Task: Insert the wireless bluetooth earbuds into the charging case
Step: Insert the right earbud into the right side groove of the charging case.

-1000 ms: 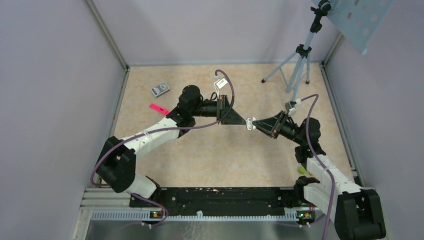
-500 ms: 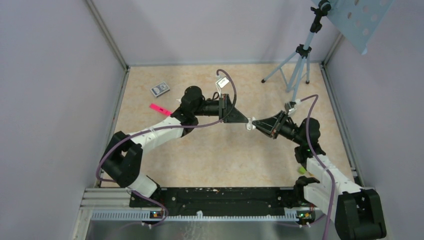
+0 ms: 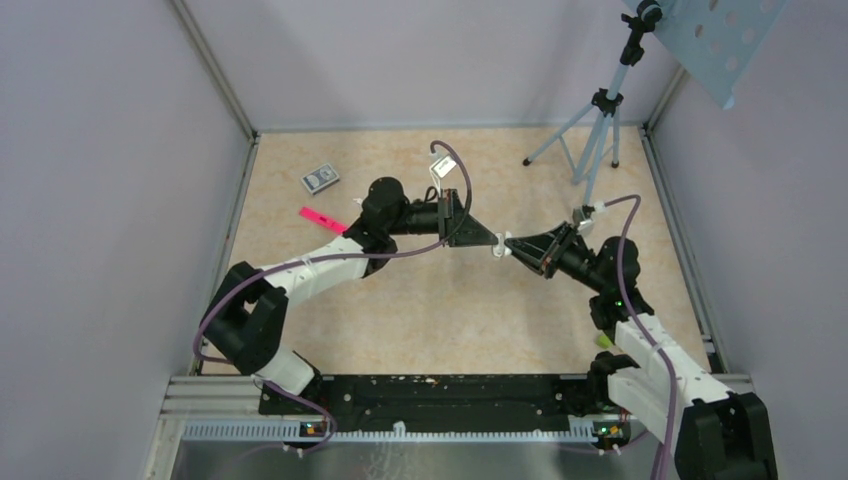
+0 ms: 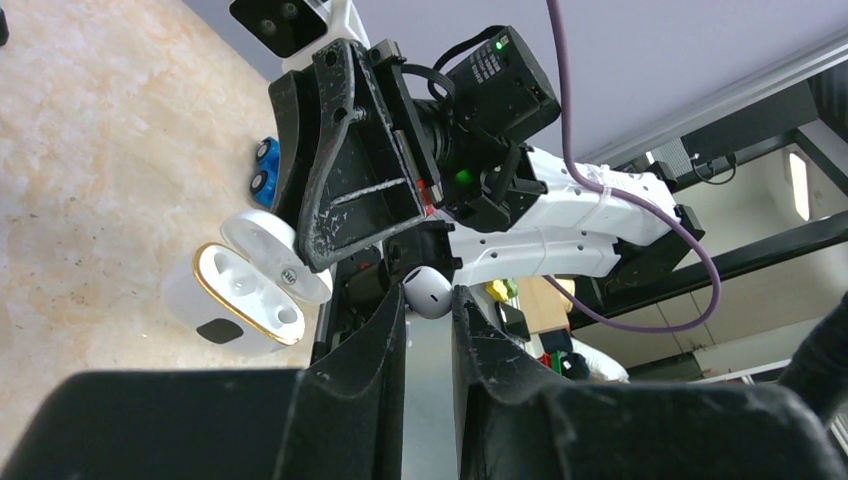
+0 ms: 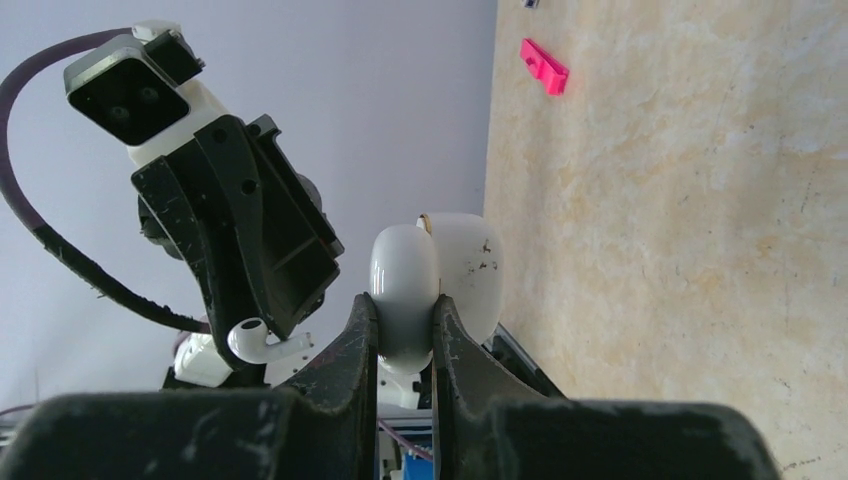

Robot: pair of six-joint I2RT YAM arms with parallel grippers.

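One earbud (image 4: pixel 428 291) hung beside the charging case (image 4: pixel 235 300)

Left gripper (image 4: pixel 428 312) was closed narrowly on the white earbud, just beside the charging case's open gold-rimmed wells. Right gripper (image 5: pixel 405 325) was clamped on one half of the case, holding it above the table (image 3: pixel 420 310).

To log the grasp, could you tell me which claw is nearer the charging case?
Right. The right claw grips the charging case; the left claw, holding a white earbud, hangs just beside it.

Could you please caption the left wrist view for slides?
Left gripper pinches a white plastic earbud beside the open white gold-rimmed case.
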